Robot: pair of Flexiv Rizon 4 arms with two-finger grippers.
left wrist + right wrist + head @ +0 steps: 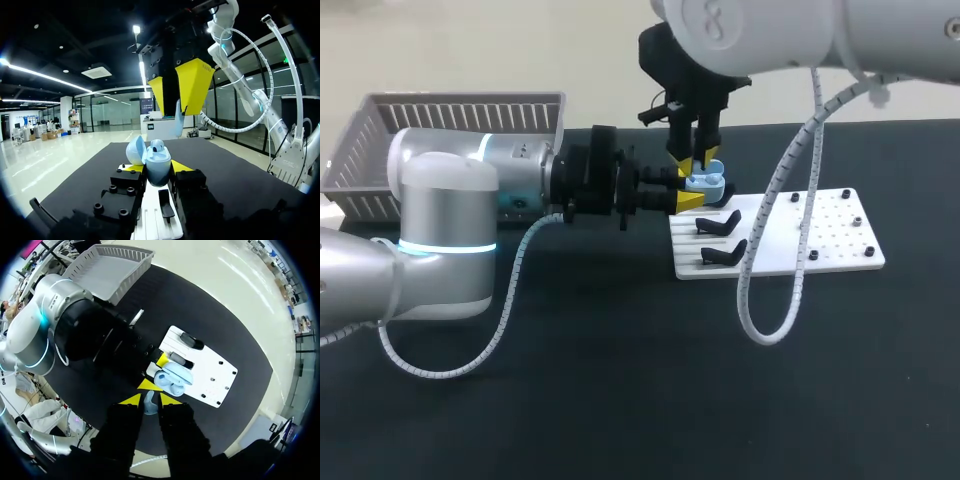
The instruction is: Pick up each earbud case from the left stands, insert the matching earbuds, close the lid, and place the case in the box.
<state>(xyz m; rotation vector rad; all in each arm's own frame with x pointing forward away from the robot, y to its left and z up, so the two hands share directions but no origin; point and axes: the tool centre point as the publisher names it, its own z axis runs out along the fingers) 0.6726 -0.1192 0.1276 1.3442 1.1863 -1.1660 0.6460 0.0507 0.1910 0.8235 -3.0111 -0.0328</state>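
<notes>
The basket (460, 130) stands at the rear left of the table (620, 400). The board (830, 240) lies right of centre, nearer the back than the front. Three stands (720, 220) sit on the board's left part, one in front of another, and pegs (856, 222) are spread over its right part. The left gripper (688, 187) comes in level from the left, over the board's rear left corner and behind the stands. The case (708, 182) is clamped between its fingers, with the lid tipped open to one side. The right gripper (695, 160) hangs straight above the case, pointing down. It pinches an earbud (150, 402) just over the case's opening, apart from it.
</notes>
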